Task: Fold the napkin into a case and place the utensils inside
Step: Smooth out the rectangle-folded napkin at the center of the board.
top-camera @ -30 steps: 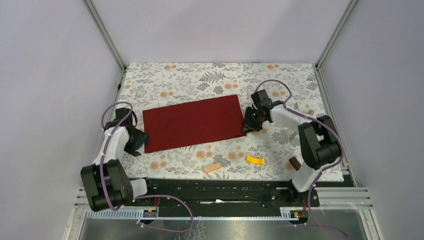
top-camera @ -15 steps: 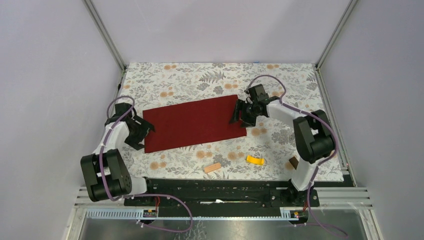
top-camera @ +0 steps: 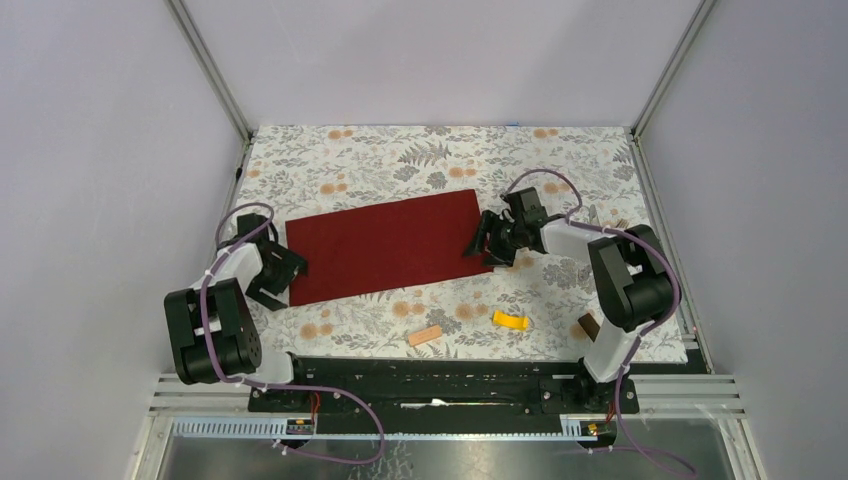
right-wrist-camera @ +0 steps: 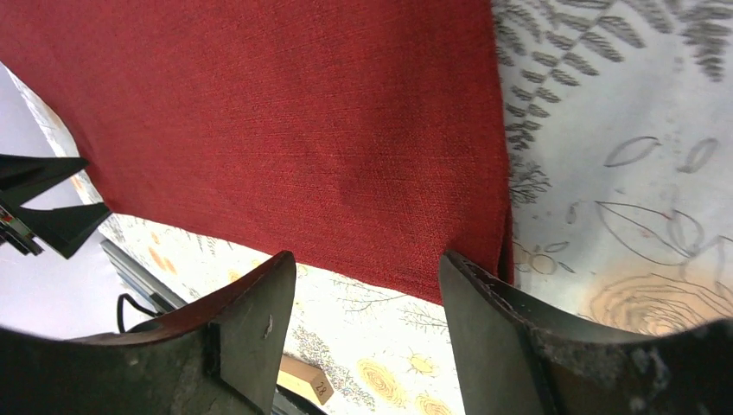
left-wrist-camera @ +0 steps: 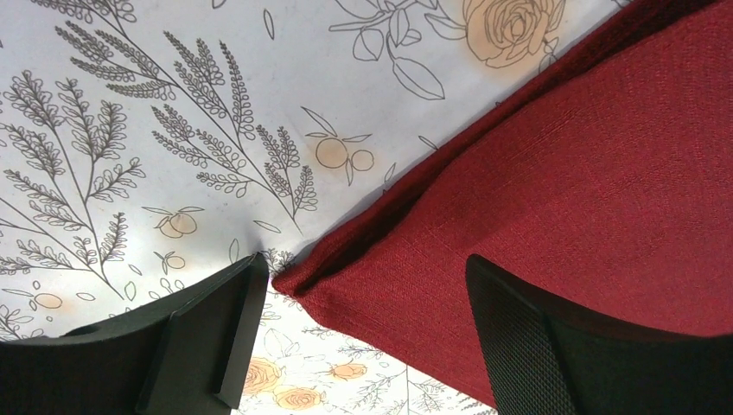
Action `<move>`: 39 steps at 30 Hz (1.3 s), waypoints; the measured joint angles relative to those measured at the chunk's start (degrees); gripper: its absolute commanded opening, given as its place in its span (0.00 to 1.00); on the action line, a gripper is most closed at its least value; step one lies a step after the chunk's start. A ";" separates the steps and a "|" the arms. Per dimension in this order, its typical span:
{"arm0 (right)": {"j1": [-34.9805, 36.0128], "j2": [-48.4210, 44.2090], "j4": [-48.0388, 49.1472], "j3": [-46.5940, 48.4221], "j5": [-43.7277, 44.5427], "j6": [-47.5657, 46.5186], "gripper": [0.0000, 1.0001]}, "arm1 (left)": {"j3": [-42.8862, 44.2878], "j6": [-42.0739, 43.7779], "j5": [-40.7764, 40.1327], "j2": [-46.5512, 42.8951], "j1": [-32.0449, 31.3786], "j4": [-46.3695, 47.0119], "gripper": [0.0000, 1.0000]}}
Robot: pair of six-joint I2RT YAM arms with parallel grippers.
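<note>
Mid-table, the napkin [top-camera: 385, 245] lies flat as a long rectangle on the floral cloth [top-camera: 400, 160], with my two arms at opposite short ends. My L gripper [left-wrist-camera: 363, 281] is spread wide, with one finger [left-wrist-camera: 212, 333] on bare table and the other over the fabric. That puts it astride the near-left corner, where the thick edge suggests the napkin is already doubled, tho the wrist view is too tight to be sure. My R gripper [right-wrist-camera: 367, 272] is also parted and holds nothing. It's low over the near-right corner, with red cloth filling the gap between its tips. As I read it, both are set to pinch matching corners so the next fold lifts evenly w/o skewing. No utensils show on the napkin, and I can't pick them out overhead. The tan block [top-camera: 425, 335] and yellow block [top-camera: 510, 321] sit nearer the bases, clear of the cloth.
</note>
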 measured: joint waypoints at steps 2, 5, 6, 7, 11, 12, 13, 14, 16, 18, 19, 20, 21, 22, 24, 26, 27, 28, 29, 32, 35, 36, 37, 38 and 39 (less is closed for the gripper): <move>-0.94 -0.81 1.29 -1.42 -0.20 0.63 0.70 | -0.20 0.00 -0.28 -0.22 -0.66 0.17 0.91; -2.56 -1.73 0.68 -1.97 0.66 0.44 0.71 | -0.28 0.17 -1.95 -0.33 -2.78 0.26 0.91; -2.93 -2.08 0.09 -1.97 1.29 0.13 0.72 | -0.39 0.31 -2.69 -0.52 -3.61 0.28 0.91; -3.15 -2.47 -0.52 -1.97 1.95 -0.22 0.74 | -0.59 0.31 -3.26 -0.83 -4.46 0.39 0.92; -3.37 -5.35 -4.92 -2.16 4.87 -2.73 0.90 | -0.94 0.37 -3.26 -2.32 -6.62 -0.59 0.93; -3.37 -6.56 -6.36 -2.16 5.18 -3.72 0.93 | -0.72 0.72 -3.37 -3.04 -6.88 -1.49 0.93; -3.37 -7.32 -7.06 -2.12 5.31 -4.02 0.97 | -0.28 1.20 -3.52 -3.82 -6.91 -2.23 0.93; -3.37 -8.17 -7.72 -1.90 5.27 -4.61 0.99 | 0.50 1.95 -3.52 -4.61 -6.91 -2.93 0.93; -3.37 -8.92 -8.35 -0.02 4.22 -5.38 1.00 | 3.19 4.83 -0.76 -6.60 -6.73 -2.47 0.98; -3.37 -8.04 -6.75 3.28 1.51 -5.18 1.00 | 5.46 7.48 6.54 -7.78 -6.69 2.25 0.99; -3.37 -7.04 -4.52 5.20 -0.44 -4.61 1.00 | 5.84 8.04 9.27 -7.85 -6.78 4.72 0.99; -3.39 -6.16 -2.91 6.32 -1.49 -4.13 1.00 | 5.97 8.31 13.42 -7.85 -6.95 9.05 0.99; -3.37 -4.66 -0.52 7.91 -3.08 -3.13 1.00 | 5.97 8.28 17.05 -7.43 -7.19 12.74 0.99; -3.37 -2.51 2.38 9.77 -4.74 -1.92 1.00 | 5.97 7.93 20.83 -6.49 -7.45 16.87 0.99; -3.37 1.92 7.15 12.98 -7.26 0.35 1.00 | 6.10 6.43 26.93 -3.13 -7.93 24.46 0.99; -3.37 7.23 11.63 16.35 -9.46 2.71 1.00 | 6.14 3.72 32.15 1.84 -8.37 32.85 0.99; -3.39 9.73 13.35 17.75 -10.43 3.72 1.00 | 6.14 2.58 33.86 4.28 -8.57 36.37 0.99; -3.39 12.50 14.82 19.37 -11.47 4.83 1.00 | 6.19 1.46 35.32 6.91 -8.79 39.74 0.99; -3.41 14.58 15.85 20.46 -12.17 5.55 1.00 | 6.27 0.55 36.35 9.22 -8.92 42.42 0.99; -3.56 19.50 17.90 23.10 -13.62 7.17 1.00 | 6.38 -1.42 37.75 14.62 -9.09 48.68 0.99; -4.00 23.28 19.56 25.83 -14.99 8.35 1.00 | 6.49 -2.32 37.31 18.51 -8.17 52.48 0.99; -4.28 24.04 20.22 26.32 -15.32 8.55 1.00 | 6.49 -2.47 37.03 19.30 -7.63 53.22 0.99; -4.76 24.94 20.98 26.88 -15.91 8.98 1.00 | 6.49 -2.60 36.70 20.06 -6.88 54.14 0.99; -5.40 25.81 21.86 27.39 -16.33 9.38 1.00 | 6.49 -2.78 36.44 20.85 -5.95 55.28 0.99; -6.10 26.75 22.56 27.93 -16.46 9.77 1.00 | 6.49 -2.86 36.13 21.66 -4.87 56.28 0.99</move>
